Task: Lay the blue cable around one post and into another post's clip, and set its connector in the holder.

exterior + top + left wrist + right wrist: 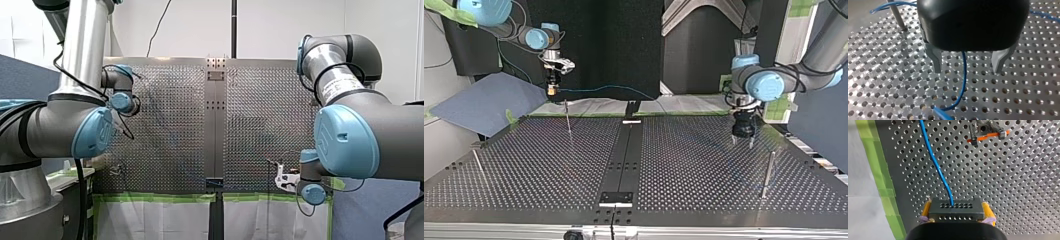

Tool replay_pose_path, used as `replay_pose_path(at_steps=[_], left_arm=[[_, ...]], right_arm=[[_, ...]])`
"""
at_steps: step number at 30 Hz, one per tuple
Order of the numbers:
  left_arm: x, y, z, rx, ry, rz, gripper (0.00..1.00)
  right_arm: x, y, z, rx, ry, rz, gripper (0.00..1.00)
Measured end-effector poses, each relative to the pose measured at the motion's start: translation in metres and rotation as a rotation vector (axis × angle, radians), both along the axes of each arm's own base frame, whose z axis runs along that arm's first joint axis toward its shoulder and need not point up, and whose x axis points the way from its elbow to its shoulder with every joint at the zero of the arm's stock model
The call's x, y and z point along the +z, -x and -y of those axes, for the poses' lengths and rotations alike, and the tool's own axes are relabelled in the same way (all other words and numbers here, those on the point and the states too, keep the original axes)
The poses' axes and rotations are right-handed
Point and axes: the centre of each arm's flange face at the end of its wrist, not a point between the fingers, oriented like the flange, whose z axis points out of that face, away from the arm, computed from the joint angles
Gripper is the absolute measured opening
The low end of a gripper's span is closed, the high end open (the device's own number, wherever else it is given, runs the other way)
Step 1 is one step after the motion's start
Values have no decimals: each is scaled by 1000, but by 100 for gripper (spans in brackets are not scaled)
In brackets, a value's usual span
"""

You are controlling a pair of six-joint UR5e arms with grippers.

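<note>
In the right wrist view my right gripper (957, 208) has its yellow pads shut on a black connector block (955, 213). The blue cable (934, 160) leaves the block and runs ahead over the perforated plate. In the top view this gripper (552, 90) hangs above the table's far edge at the left, and the cable (604, 88) trails toward the middle. My left gripper (742, 142) hovers low over the plate at the top view's right. Its metal fingers (936, 60) stand open, and the cable (964, 75) passes loosely between them. A thin post (897, 17) stands beside it.
Thin posts rise at the top view's left (568, 119), its far left (478, 166) and its right (768, 172). A clip fixture with an orange part (986, 133) lies ahead of my right gripper. A small black plate (615, 197) sits on the centre strip. Green tape (875, 170) edges the table.
</note>
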Motion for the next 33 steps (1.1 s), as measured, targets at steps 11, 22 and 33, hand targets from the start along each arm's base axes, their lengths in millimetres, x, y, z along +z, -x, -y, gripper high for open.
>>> replay_pose_path(at_steps=[11, 22, 33], left_arm=[[-16, 10, 8, -2, -15, -27, 99], [-51, 8, 16, -17, -26, -94, 99], [-53, 19, 23, -5, -102, -172, 99]], right_arm=[[0, -4, -2, 6, -2, -1, 0], [-1, -7, -4, 11, -7, -2, 0], [-1, -8, -5, 13, -8, -2, 0]])
